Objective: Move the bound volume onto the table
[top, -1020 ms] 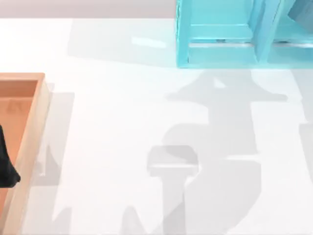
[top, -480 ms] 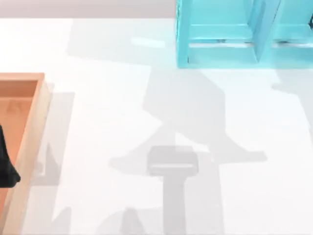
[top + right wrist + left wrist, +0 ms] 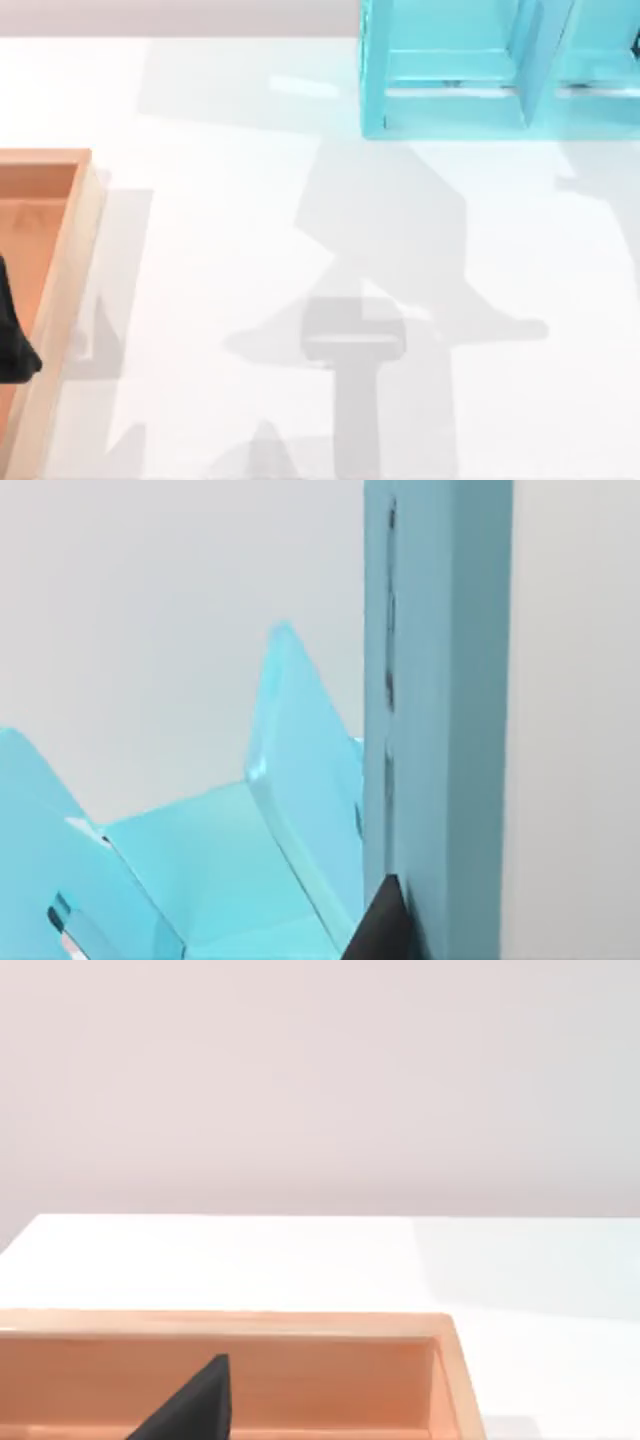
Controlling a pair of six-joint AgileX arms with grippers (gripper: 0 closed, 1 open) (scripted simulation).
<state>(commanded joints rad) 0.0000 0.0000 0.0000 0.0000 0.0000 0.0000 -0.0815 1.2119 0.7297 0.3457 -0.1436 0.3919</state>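
Evidently the right gripper [image 3: 385, 920], at the top view's upper right by the light cyan shelf unit [image 3: 450, 70], held the flat teal-blue bound volume [image 3: 440, 710] upright, long axis vertical, against its fingers; the shelf unit's open compartments lay below. Left gripper [image 3: 12, 335] idled over the orange-brown wooden tray [image 3: 60, 260]; its spread I couldn't tell.

White table [image 3: 220, 250] fills most of the top view. Orange-brown wooden tray [image 3: 62, 260] with raised rims sits on it at left edge of frame. Light cyan shelf unit [image 3: 450, 110] stands on it, upper right.
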